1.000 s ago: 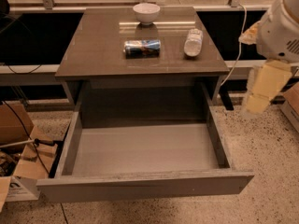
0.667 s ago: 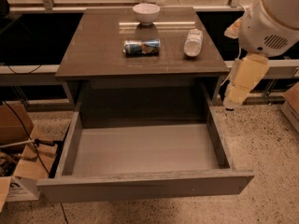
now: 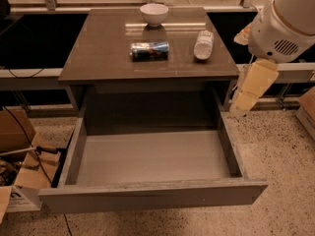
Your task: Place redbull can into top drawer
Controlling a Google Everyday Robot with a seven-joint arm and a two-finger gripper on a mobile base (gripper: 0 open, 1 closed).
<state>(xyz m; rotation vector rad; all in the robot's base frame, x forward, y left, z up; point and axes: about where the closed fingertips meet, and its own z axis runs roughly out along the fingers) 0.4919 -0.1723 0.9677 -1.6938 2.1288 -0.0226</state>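
Gripper is drifting left twd the table, now hanging just off its right edge; jaws' state: can't tell. The redbull can is lying sideways well left of jaws, untouched. The top drawer is standing open below-left, so approach is only starting.

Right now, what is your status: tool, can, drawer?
Tool right of the table, away from the redbull can. Can on its side on the tabletop. Top drawer open, nothing inside. Bottle right of the can, apart.
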